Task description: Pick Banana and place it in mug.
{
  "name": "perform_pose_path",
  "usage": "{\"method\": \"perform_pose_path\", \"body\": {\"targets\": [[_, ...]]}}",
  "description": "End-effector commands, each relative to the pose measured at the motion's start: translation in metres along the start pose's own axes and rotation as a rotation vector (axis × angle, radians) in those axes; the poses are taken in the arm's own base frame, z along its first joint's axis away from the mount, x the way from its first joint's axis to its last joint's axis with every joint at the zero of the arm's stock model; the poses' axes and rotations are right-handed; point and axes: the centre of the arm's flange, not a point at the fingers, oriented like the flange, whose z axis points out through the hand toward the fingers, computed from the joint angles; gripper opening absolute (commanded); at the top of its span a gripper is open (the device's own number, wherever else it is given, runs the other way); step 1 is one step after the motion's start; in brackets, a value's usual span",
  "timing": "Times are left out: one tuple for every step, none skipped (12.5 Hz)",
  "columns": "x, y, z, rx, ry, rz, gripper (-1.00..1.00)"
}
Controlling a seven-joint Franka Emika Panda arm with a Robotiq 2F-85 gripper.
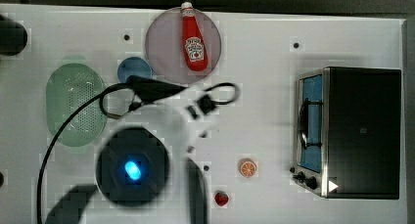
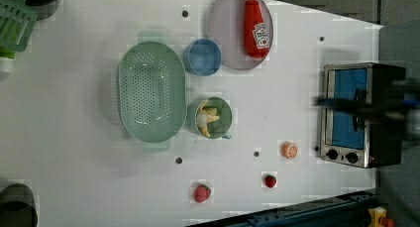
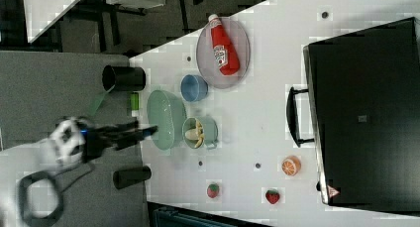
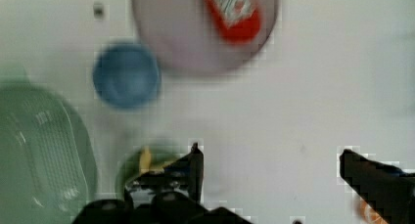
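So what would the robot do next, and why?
Probably just pull away and stop. The banana already lies inside the green mug, and the pincer is open with nothing between its fingers, so nothing seems left to move.

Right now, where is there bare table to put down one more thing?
Free: between the mug and the toaster oven, above the orange slice. Crowded: colander, blue cup and plate stand close together.
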Motion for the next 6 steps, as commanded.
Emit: {"method": "perform_pose_path", "body": {"targets": [[0.021, 0.064, -0.009, -0.020, -0.064, 0.153, 1.00], [0.027, 0.081, -0.020, -0.016, -0.060, 0.188, 1.00], [0.031, 0.096, -0.030, -0.016, -0.072, 0.219, 1.00], [0.034, 0.108, -0.038, -0.019, -0.087, 0.271, 1.00], [0.038, 0.118, -0.046, -0.024, -0.090, 0.364, 1.00], [0.040, 0.126, -0.055, -0.034, -0.093, 0.466, 1.00]]}}
